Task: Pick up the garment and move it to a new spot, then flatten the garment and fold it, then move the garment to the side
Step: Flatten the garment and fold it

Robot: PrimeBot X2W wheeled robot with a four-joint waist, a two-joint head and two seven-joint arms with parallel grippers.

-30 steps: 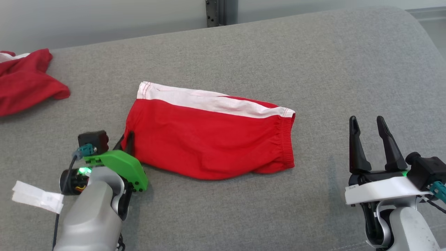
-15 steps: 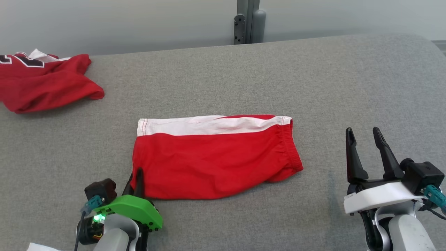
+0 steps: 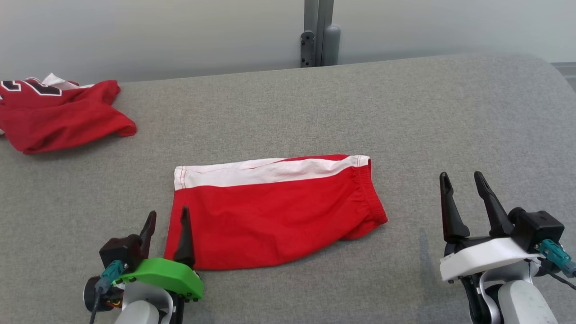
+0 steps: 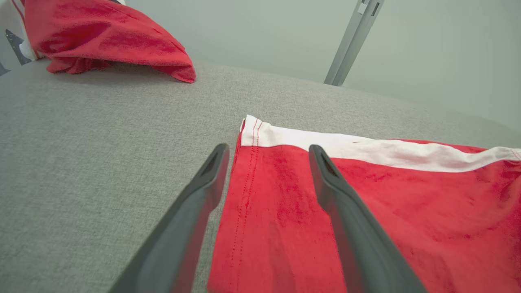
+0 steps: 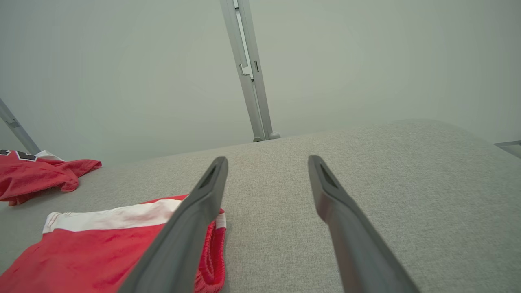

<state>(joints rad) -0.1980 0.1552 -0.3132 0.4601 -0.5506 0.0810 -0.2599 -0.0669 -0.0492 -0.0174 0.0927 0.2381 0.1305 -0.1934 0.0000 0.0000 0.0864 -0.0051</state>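
The garment [image 3: 274,211] is a pair of red shorts with a white stripe along its far edge, lying flat and folded mid-surface. My left gripper [image 3: 168,212] is open at the garment's near left corner. In the left wrist view the left gripper [image 4: 268,148] straddles the stitched left hem of the garment [image 4: 366,195], one finger over grey cloth, the other over red fabric. My right gripper [image 3: 461,175] stands open and holds nothing, well to the right of the waistband. The right wrist view shows the right gripper [image 5: 266,159] with the garment [image 5: 93,248] at lower left.
A second red garment [image 3: 58,112] with black lettering lies crumpled at the far left. The grey padded surface [image 3: 405,112] curves away at its right end. A metal post [image 3: 319,33] stands behind the far edge against a pale wall.
The left gripper's fingers, together at the garment's left corner before, now stand apart and have let go. The head camera has shifted, so the whole picture moved.
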